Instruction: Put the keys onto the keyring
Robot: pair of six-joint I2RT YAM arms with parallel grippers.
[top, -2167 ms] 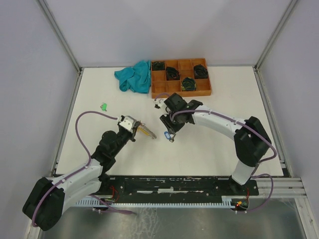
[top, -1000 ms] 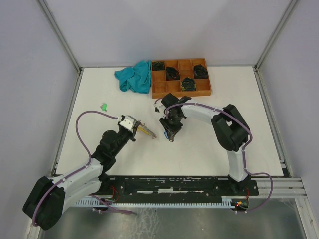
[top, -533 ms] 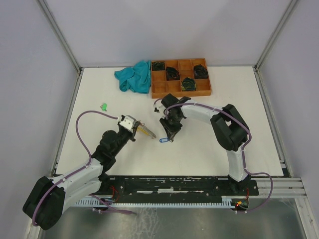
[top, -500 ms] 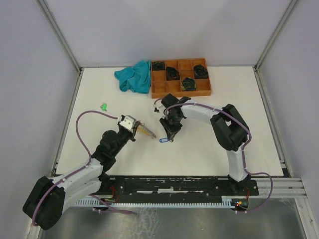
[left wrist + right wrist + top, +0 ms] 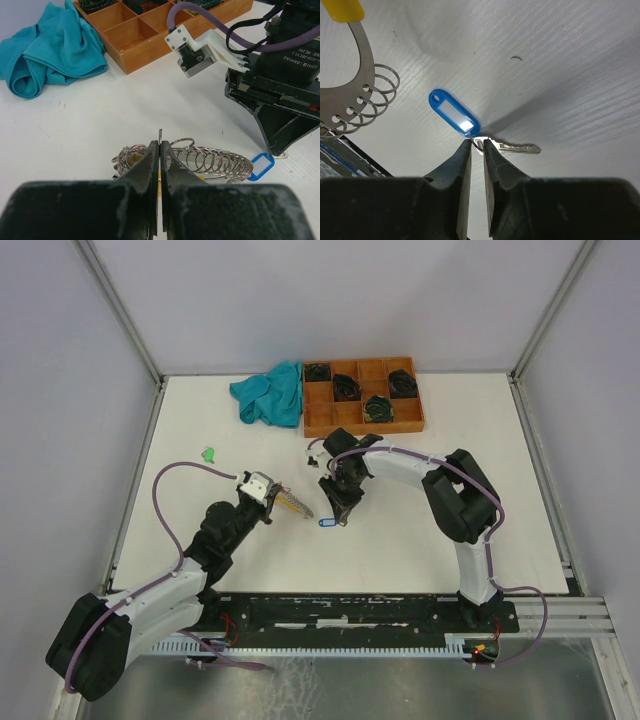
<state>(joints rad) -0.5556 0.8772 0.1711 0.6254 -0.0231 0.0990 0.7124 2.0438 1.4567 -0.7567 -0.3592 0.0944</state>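
Silver metal with a blue plastic tag, the blue-tagged key (image 5: 460,119) lies flat on the white worktop (image 5: 420,530), directly under the tips of the right end effector (image 5: 477,147). In the right wrist view the tag slants from upper left down to the small split ring at the tips, and the blade runs off from that ring to the right, so tag and blade form a shallow bend with the ring at its corner. From overhead the tag sits just on the near-left side of that end effector, its long axis roughly left to right. The right end effector's jaws stand only a narrow slit apart, one tip on each side of the split ring; whether they actually pinch it cannot be told. The keyring (image 5: 210,160), a row of silvery loops on a thin metal band with a yellow segment, sticks out from the left end effector (image 5: 159,147), its long axis aimed right and slightly nearer, towards the blue tag, with its free end just beside it. The left end effector's jaws are pressed together on the band, holding the keyring. A green-tagged key (image 5: 208,454) lies well apart to the far left. A teal cloth (image 5: 270,393) and an orange-brown tray (image 5: 362,422) sit at the far edge.
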